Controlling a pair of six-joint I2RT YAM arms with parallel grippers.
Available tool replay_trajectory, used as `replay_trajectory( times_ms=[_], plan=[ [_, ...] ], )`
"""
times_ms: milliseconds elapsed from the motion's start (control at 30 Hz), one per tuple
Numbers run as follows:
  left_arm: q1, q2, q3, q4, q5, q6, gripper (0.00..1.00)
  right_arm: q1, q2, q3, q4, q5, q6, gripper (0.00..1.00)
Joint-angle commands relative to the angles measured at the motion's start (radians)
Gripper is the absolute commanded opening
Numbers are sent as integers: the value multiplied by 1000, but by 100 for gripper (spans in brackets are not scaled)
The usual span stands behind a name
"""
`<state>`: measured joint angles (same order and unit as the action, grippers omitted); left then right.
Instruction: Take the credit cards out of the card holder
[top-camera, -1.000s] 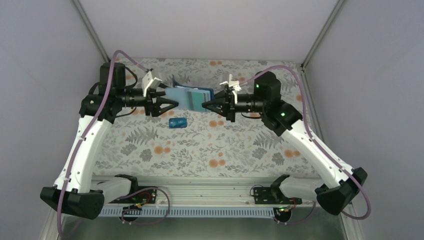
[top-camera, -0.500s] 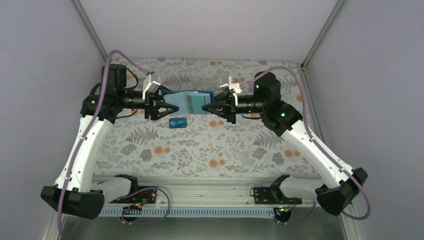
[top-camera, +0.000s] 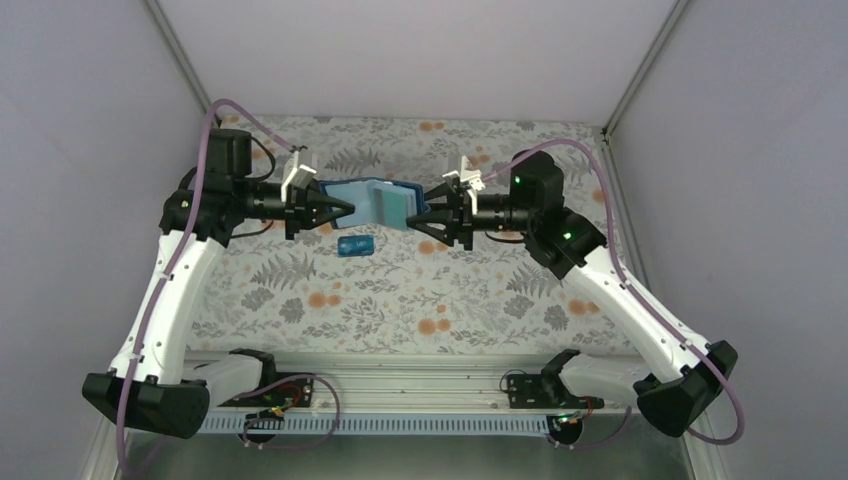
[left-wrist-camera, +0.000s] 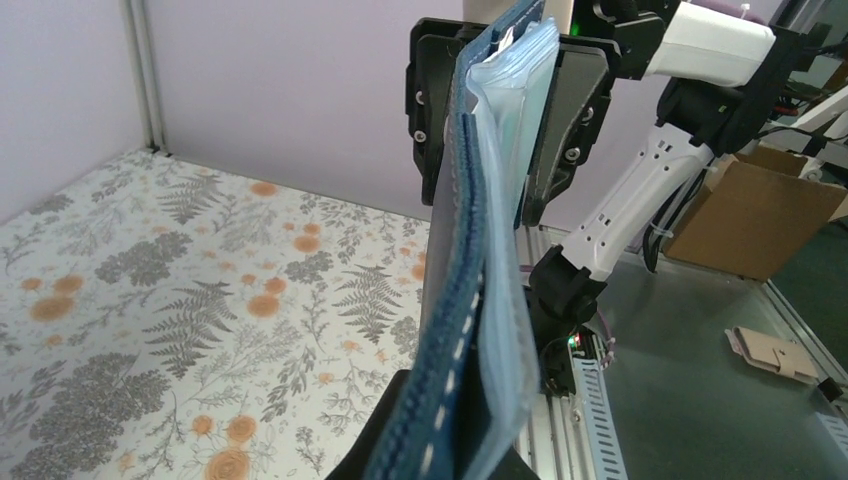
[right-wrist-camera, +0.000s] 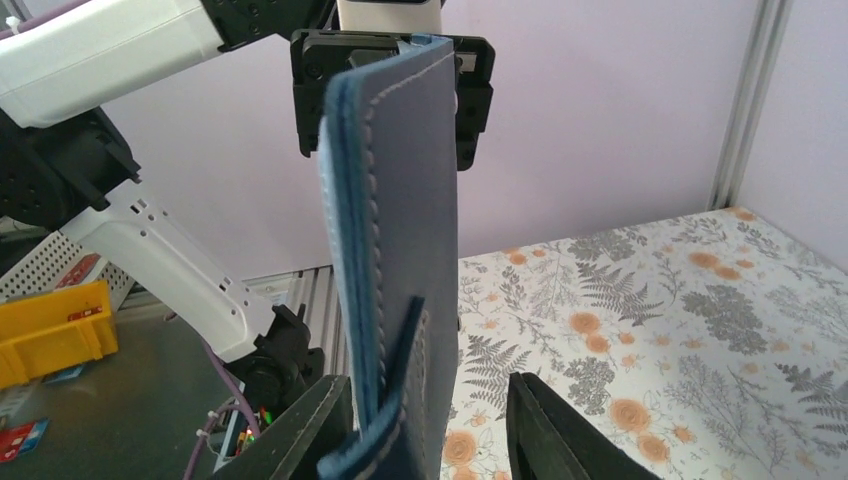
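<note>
Card holder (top-camera: 375, 203) tight in left hand (top-camera: 350, 207), right hand (top-camera: 417, 214) agape around it; blue card (top-camera: 356, 246) overhead only

The card holder (right-wrist-camera: 395, 250) has a matt navy skin, leather-like, with pale stitching along its edges. Its inner pockets (left-wrist-camera: 512, 180) look like glossy, clear plastic. The table (top-camera: 400, 290) is covered by a matt cloth with a floral print. The blue card (top-camera: 356, 246) seems to be smooth plastic, though it is small in view. The arm shells (top-camera: 170, 300) are smooth white plastic.
</note>
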<state>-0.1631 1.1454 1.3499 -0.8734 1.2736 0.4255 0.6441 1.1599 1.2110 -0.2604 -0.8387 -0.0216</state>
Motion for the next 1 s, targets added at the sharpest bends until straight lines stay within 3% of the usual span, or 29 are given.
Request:
replay_trajectory(
  times_ms=[0,367,600,967],
  plan=[
    [12,-11,-5,13,33,12,2,-17,-44,-19,38,21,4,42],
    [14,-11,-10,15,36,8,2,-24,-14,-6,78,60,70,47],
    [14,-9,-24,34,26,-14,2,-4,34,11,97,-8,89,61],
    [14,-6,-22,29,31,-7,2,9,34,26,60,82,66,58]
  ],
)
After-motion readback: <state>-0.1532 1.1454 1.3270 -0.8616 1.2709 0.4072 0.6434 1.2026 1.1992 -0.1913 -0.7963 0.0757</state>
